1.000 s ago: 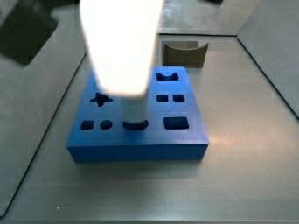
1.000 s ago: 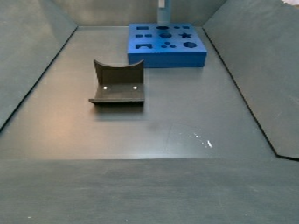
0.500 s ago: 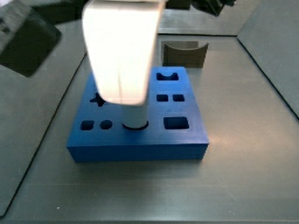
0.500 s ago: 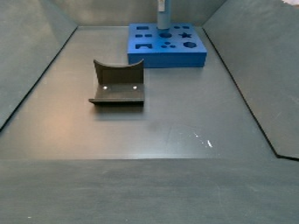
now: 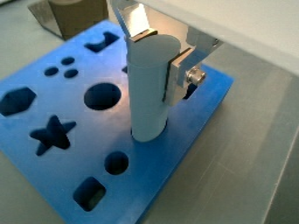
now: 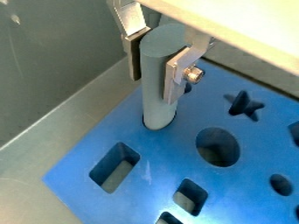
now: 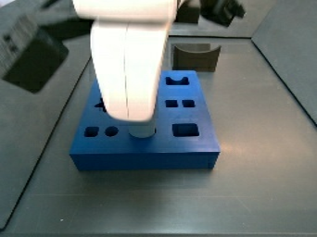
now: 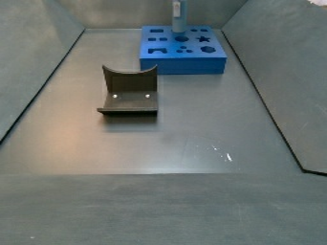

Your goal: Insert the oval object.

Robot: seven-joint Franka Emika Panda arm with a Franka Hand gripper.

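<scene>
Gripper holds oval object upright in blue block hole

Smooth, matt, plastic-looking pale peg, clamped between bare silver metal gripper plates. Blue block smooth with slight sheen, like plastic. Brown block matt. Floor dull grey, like brushed metal, faintly reflective.

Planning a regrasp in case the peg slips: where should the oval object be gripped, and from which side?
Grip the oval object on its upper half, coming from straight above. It stands upright with its foot at the blue block, so only the upper part is free. The gripper already has its jaws on two opposite sides there.
</scene>
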